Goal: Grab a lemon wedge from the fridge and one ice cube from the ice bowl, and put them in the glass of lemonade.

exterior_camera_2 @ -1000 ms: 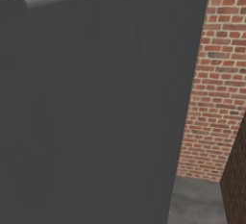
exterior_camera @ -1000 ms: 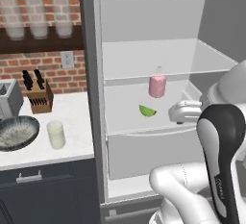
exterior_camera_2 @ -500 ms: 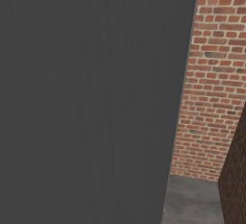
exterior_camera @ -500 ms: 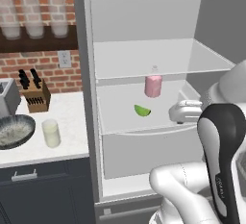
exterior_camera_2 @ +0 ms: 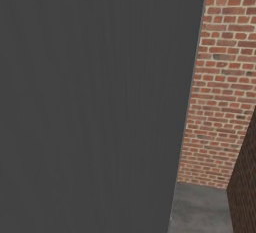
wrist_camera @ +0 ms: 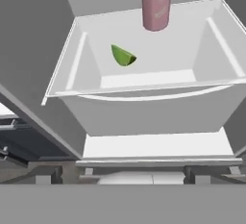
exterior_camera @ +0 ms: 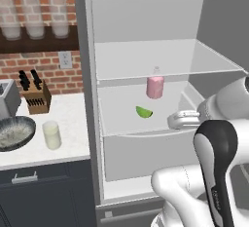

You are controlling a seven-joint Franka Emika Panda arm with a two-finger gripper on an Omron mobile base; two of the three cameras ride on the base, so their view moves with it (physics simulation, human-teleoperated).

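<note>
Gripper (exterior_camera: 171,121) released, empty, beside lemon wedge (exterior_camera: 144,112); pink bottle (exterior_camera: 155,85) shows no readable label.

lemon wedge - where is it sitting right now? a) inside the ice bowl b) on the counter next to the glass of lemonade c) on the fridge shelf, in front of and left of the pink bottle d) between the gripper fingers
c: the lemon wedge lies on a white shelf of the open fridge, nearer the front and to the left of the pink bottle, apart from it.
</note>
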